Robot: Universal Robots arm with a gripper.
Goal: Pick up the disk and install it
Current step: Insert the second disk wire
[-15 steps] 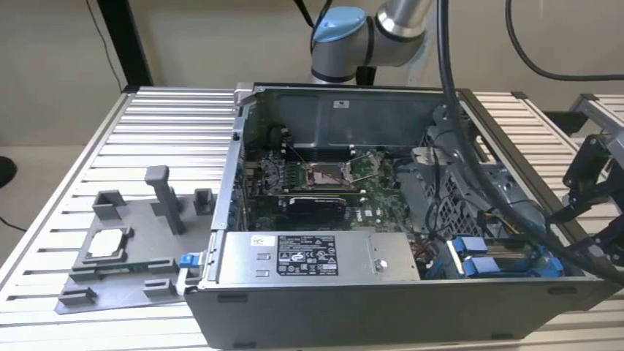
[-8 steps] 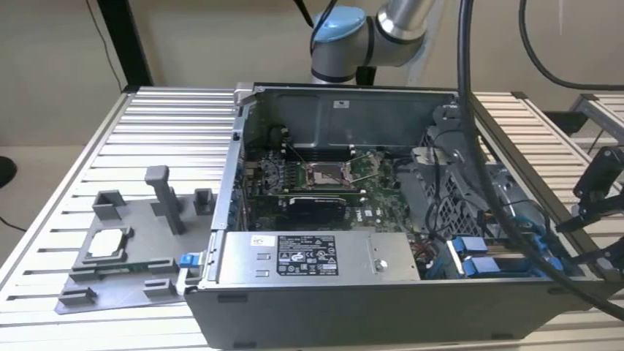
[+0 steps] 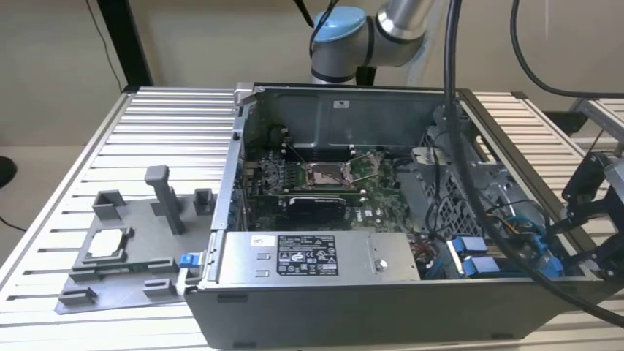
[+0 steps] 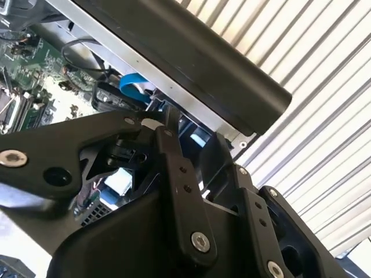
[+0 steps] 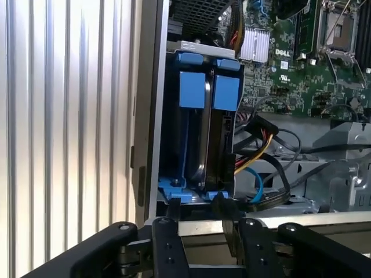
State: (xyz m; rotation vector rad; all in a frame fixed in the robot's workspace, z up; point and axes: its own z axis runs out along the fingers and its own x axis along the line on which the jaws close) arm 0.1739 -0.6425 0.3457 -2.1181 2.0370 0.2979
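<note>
A ribbed metal worktop [image 3: 156,117] spreads under everything, and on it sits the open computer case [image 3: 341,99], motherboard [image 3: 322,183] bare in the middle, the long grey metal box [image 3: 317,257] with its black-and-white label along the near wall. Off on the far side of the case from the pincer lies a grey fixture tray [image 3: 131,248] with a small square silver chip [image 3: 107,245] resting in it. The arm [image 3: 375,36] reaches over the back of the case, black cables [image 3: 458,146] draping down across it. The pincer [image 5: 203,237] hangs at the case's outer wall, right over the drive bay, its black fingers [image 5: 168,243] closed on the blue bracket's end. The disk [image 5: 211,133] stands on edge in that bay, directly ahead of the pincer, framed in its blue bracket [image 5: 191,90], cables plugged beside it. The pincer looks closed, the bracket's end between its fingers, in the first wrist view.
</note>
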